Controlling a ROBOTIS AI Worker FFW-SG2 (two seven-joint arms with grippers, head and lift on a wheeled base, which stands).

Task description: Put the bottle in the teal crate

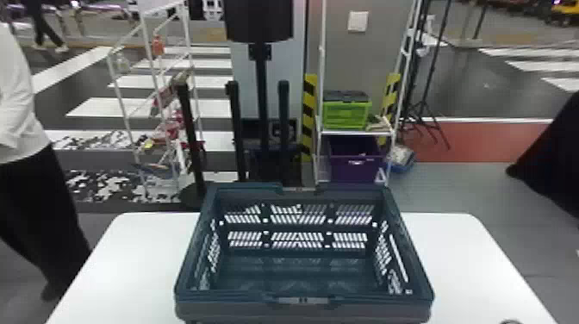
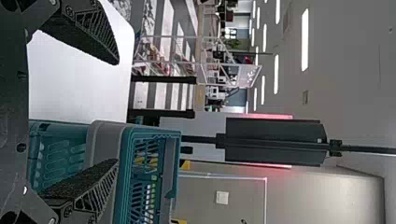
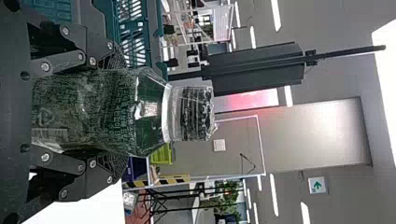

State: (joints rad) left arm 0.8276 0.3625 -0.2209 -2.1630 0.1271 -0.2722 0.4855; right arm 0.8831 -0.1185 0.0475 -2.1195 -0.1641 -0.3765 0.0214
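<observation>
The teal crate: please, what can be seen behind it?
Behind the teal crate, a black stand and, farther right, a white rack with a green box above a purple bin. The crate covers the stand's foot and much of the far edge of the table.

Through the cameras I'm looking into what is seeming like a big indoor test or demonstration hall, possibly a robotics lab. Crossing stripes (image 1: 107, 107) are running over the dark floor, and white racks (image 1: 355, 133) and tripods (image 1: 424, 103) are standing around. Overhead I'm seeing strip lights (image 2: 305, 39), and a green-arrow sign (image 3: 317, 185) is hanging high up
</observation>
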